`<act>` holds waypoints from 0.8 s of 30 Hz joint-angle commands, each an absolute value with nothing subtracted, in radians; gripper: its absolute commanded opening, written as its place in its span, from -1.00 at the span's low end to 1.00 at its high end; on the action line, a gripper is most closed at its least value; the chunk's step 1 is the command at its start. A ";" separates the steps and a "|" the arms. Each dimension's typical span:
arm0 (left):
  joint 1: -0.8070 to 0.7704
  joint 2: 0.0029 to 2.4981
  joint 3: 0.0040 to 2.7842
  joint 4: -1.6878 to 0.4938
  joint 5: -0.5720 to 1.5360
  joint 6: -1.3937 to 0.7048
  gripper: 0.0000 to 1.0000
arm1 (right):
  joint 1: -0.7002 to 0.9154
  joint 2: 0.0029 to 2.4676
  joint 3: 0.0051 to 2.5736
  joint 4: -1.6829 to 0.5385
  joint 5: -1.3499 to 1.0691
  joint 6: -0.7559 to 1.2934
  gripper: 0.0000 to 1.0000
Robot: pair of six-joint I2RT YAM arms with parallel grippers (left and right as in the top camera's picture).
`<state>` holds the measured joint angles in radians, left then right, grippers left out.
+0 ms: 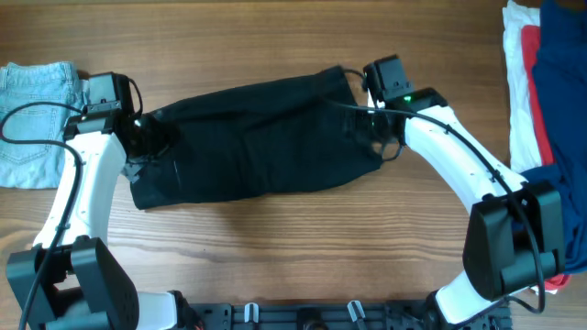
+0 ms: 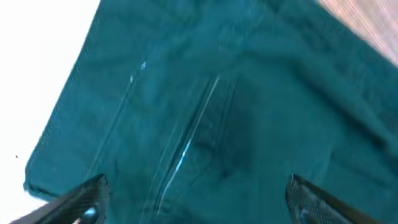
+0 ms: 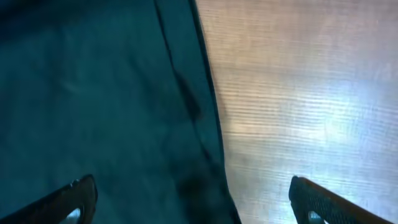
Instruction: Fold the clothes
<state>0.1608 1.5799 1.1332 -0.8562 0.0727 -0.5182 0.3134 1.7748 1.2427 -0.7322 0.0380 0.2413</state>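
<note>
A large black garment (image 1: 257,137) lies spread across the middle of the wooden table. My left gripper (image 1: 147,137) hovers over its left end, jaws open; the left wrist view shows the fabric (image 2: 217,106) with stitched seams between the open fingertips (image 2: 196,199). My right gripper (image 1: 371,115) is over the garment's right end, open; the right wrist view shows the fabric edge (image 3: 112,106) and bare table between the spread fingertips (image 3: 193,199). Neither gripper holds anything.
A folded light-blue denim piece (image 1: 35,124) lies at the left edge. A pile of white, red and blue clothes (image 1: 546,82) sits at the right edge. Bare wood (image 1: 293,238) runs along the front.
</note>
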 commanded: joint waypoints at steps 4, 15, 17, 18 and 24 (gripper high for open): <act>0.119 1.601 1.049 -0.875 0.105 -0.501 0.75 | 0.315 1.818 1.128 -0.733 -0.072 0.296 0.99; 0.043 1.601 1.047 -0.903 0.104 -0.501 0.77 | 0.314 1.898 1.064 -0.763 -0.084 0.402 -0.91; 0.043 1.601 1.047 -0.913 0.104 -0.501 0.76 | 0.313 1.885 1.064 -0.883 0.047 0.527 -0.91; 0.043 1.601 1.047 -0.922 0.101 -0.501 0.76 | 0.313 1.872 1.063 -1.002 0.162 0.639 -0.91; 0.043 1.601 1.047 -0.933 0.096 -0.500 0.77 | 0.314 1.818 1.023 -1.073 0.161 0.671 -0.83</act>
